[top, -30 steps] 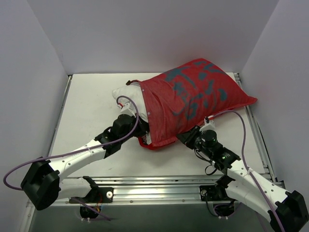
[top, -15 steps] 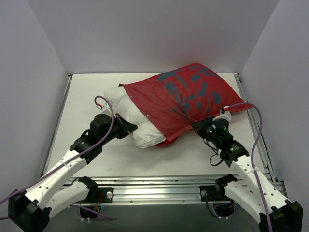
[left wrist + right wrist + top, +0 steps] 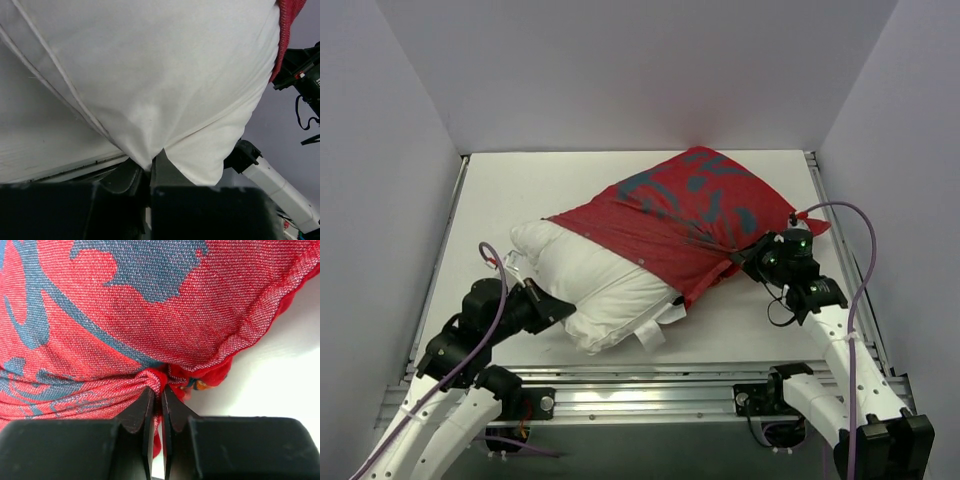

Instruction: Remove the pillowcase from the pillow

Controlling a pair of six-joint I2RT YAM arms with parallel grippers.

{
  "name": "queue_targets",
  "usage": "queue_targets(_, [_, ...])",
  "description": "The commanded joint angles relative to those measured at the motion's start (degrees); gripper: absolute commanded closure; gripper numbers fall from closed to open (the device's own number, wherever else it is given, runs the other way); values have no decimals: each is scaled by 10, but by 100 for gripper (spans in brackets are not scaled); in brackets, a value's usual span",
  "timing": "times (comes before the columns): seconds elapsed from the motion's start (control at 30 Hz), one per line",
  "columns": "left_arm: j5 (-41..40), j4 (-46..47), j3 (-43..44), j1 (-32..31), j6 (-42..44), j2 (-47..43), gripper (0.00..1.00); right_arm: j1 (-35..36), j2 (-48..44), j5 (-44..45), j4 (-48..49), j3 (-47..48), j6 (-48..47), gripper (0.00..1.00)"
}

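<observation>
Found left pincer (image 3: 150, 172) clenched on a thin pinch of the pillow (image 3: 150, 75) at a seamed corner, plump white bulk swelling up and ahead of the fingertips. Found right pincer (image 3: 156, 390) clenched likewise on a gathered knot of the pillowcase (image 3: 150, 305), red weave spreading ahead of it and to both sides, bare table (image 3: 280, 365) off to its right.

Judged roughly half done: white end bared on the left pincer's side, other end sheathed on the right pincer's side, case mouth lying between the two.

Recommend drawing the pincers straight apart along the pillow's length, not across it. Hold left as anchor. Move right away from it, low and level, so as not to drag the whole bundle. Watch the left pinch: little fabric held, liable to slip under load. Ease off on any binding of the case mouth over the bulge. Avoid jerking. Confirm both grips before lengthening the pull.
</observation>
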Motion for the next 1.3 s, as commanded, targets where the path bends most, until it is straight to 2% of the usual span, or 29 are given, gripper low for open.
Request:
queue_targets(0.0, [4, -88, -37, 22, 0, -46, 96, -48, -3, 153, 8, 38, -77, 97])
queue_targets(0.03, [26, -79, -44, 22, -2, -50, 65, -39, -5, 131, 4, 48, -96, 85])
queue_targets(0.07, [28, -79, -40, 22, 1, -52, 45, -36, -10, 111, 2, 52, -104, 78])
queue_targets(0.1, [27, -84, -31, 22, 5, -50, 30, -30, -20, 101, -5, 57, -111, 71])
queue_targets(0.13, [14, -89, -3, 22, 23, -45, 7, -27, -26, 95, -11, 69, -124, 56])
queue_targets(0.17, [1, -94, 15, 22, 31, -38, 1, -24, -32, 91, -17, 78, -131, 49])
queue_targets(0.2, [-13, -107, 34, 23, 39, -16, 6, -23, -41, 90, -32, 88, -140, 43])
queue_targets(0.23, [-24, -111, 53, 23, 60, -1, 6, -19, -43, 89, -38, 108, -149, 32])
queue_targets(0.33, [-68, -108, 139, 23, 113, 65, 6, -13, -41, 71, -40, 134, -198, 20])
queue_targets(0.43, [-131, -79, 201, 23, 163, 140, 6, 3, -17, 49, -27, 158, -220, 16])
queue_targets(0.5, [-168, -48, 223, 25, 171, 201, 6, 39, 6, 39, 0, 167, -223, 16])
queue_targets(0.67, [-153, 1, 220, 27, 164, 295, 6, 121, 62, 44, 37, 198, -245, 15])
queue_targets(0.77, [-140, 22, 173, 29, 140, 291, 6, 181, 107, 66, 55, 238, -289, 14])
queue_targets(0.8, [-140, 32, 159, 29, 133, 269, 5, 216, 137, 72, 55, 250, -303, 13])
queue_targets(1.0, [-153, 45, 95, 33, 102, 162, 5, 315, 277, 100, 48, 369, -426, 9])
queue_targets(1.13, [-159, 50, 83, 38, 102, 151, 6, 385, 383, 116, 11, 479, -508, 7])
queue_targets(1.27, [-146, 70, 66, 43, 95, 174, 6, 409, 487, 122, -30, 599, -558, 6])
